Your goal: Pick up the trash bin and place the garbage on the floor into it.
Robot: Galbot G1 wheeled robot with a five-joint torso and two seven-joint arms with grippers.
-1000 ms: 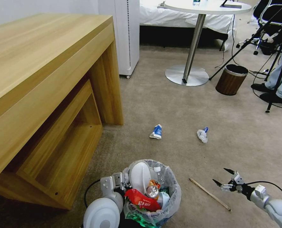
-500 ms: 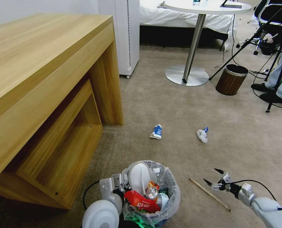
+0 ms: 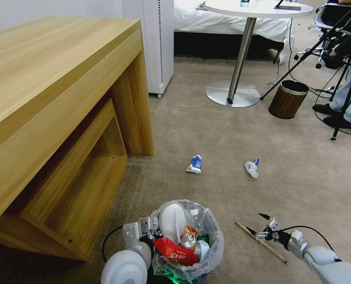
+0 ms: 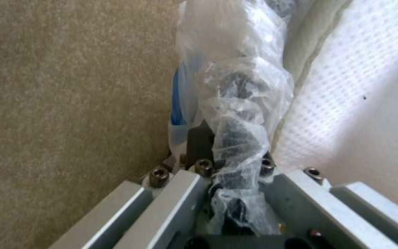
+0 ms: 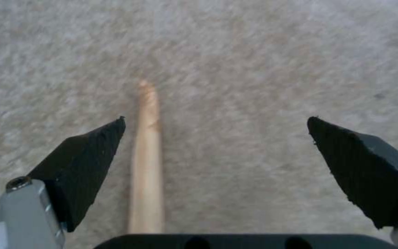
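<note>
Your right gripper (image 3: 259, 225) hangs spread over stick (image 3: 262, 242) on carpet (image 3: 309, 173); stick sits hard by one pad (image 5: 81, 166), off-centre. Closing now risks flicking it away. Left gripper (image 4: 229, 180) pinches bin (image 3: 216, 240) liner; thin plastic may slip.

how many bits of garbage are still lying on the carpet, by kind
blue-white carton: 1
crumpled white paper: 1
wooden stick: 1, lying between the open fingers of the right gripper
total: 3 on the floor
</note>
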